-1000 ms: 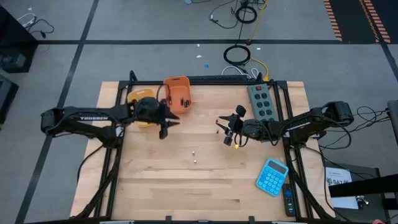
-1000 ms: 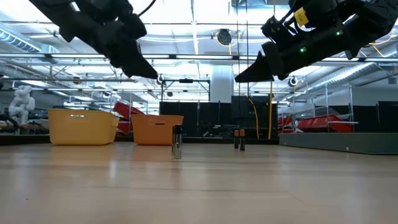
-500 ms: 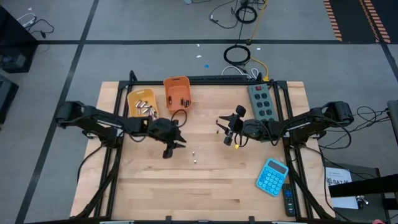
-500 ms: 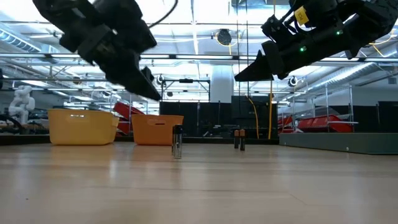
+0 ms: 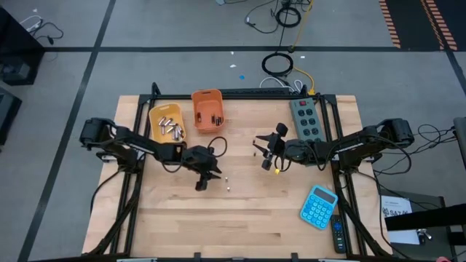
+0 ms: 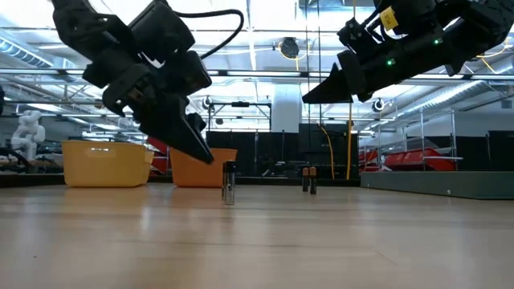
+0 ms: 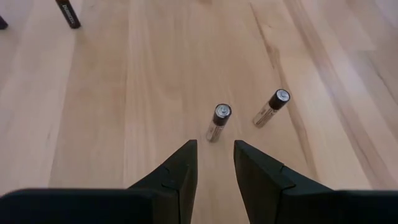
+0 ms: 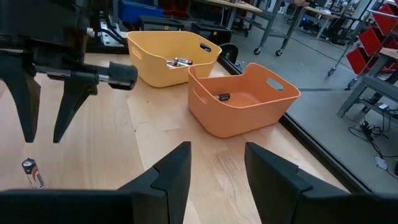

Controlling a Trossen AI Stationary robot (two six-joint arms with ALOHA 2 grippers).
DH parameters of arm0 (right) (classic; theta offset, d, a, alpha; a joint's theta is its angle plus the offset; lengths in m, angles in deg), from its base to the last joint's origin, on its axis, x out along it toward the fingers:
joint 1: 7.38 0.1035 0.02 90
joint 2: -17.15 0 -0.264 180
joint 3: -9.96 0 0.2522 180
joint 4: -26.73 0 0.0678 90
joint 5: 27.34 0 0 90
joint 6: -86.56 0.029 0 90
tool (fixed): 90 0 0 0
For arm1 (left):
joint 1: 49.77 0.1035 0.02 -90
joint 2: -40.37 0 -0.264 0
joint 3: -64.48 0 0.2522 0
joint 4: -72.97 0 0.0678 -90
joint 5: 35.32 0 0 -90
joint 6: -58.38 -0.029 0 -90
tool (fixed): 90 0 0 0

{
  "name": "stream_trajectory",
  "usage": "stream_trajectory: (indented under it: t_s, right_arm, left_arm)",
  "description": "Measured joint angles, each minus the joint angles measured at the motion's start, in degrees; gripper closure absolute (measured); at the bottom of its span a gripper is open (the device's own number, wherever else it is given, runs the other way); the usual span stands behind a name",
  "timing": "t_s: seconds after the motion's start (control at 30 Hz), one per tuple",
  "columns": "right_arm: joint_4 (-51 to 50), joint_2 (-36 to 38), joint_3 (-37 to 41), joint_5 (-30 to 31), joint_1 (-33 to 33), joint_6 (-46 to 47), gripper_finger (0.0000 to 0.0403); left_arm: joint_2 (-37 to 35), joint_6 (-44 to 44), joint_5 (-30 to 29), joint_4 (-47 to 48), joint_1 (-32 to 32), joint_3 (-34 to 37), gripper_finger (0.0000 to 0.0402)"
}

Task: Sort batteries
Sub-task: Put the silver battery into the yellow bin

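Observation:
Two small batteries with dark tops and silvery bodies (image 7: 219, 121) (image 7: 272, 107) stand upright on the wood near the table's middle (image 5: 228, 177) (image 5: 228, 187). My left gripper (image 7: 214, 155) (image 5: 204, 178) is open and hangs low just left of them, touching neither. Another dark battery (image 7: 67, 12) shows farther off. A yellow bin (image 5: 167, 124) holds several silvery batteries. An orange bin (image 5: 207, 109) holds dark ones. My right gripper (image 8: 217, 165) (image 5: 263, 151) is open and raised right of centre, empty.
A grey power strip (image 5: 306, 118) lies at the far right, and a blue calculator (image 5: 318, 206) and a dark remote (image 5: 338, 233) at the near right. In the low view, two more dark batteries (image 6: 308, 181) stand to the right. Bare wood lies along the near edge.
My left gripper has moved from beside the bins toward the table's near edge and right. It has come down close to the two standing batteries, staying open. The batteries and my right arm have kept still.

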Motion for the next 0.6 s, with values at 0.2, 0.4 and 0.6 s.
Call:
stream_trajectory:
  t_s: [0.2,0.4,0.6]
  right_arm:
    - [0.0,0.0,0.0,0.0,0.0,0.0,0.0261]
    - [0.0,0.0,0.0,0.0,0.0,-0.2,0.0261]
    - [0.0,0.0,0.0,-0.2,0.0,-0.2,0.0261]
  left_arm:
    - [2.8,1.0,0.0,-1.7,-0.2,0.0,0.0288]
    - [5.4,1.0,0.0,-1.7,-0.9,-2.5,0.0288]
    - [7.4,0.8,0.0,-1.6,-1.0,-4.0,0.0288]
